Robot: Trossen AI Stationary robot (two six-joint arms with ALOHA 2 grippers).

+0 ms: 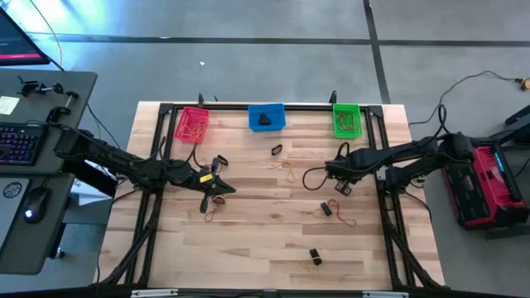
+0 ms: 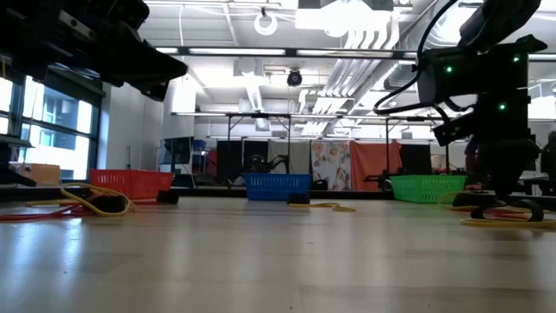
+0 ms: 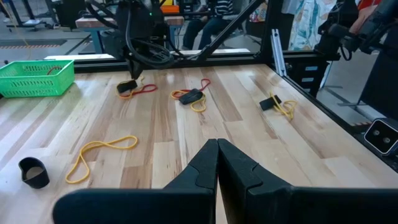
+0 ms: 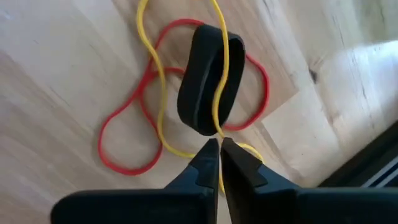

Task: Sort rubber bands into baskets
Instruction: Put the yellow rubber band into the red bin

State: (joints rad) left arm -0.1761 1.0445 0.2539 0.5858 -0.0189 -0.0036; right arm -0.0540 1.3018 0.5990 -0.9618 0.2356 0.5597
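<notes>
Tabletop (image 4: pixel 56 74): right gripper (image 4: pixel 219 152) seemingly pinches thin yellow band (image 4: pixel 208 78).

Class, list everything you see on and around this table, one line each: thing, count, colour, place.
Plastic mesh baskets: three; red-pink, blue, green; in a row along one table edge.
Loose rubber bands: several; yellow, red, black; scattered mid-table.
Tangle below right gripper: thick black band, thin red band, thin yellow rubber band.
Wooden table: one; pale.
Keyboard: one; dark; side desk.
Left gripper: shut, empty, over the table.
Right gripper: shut on the thin yellow rubber band.
</notes>
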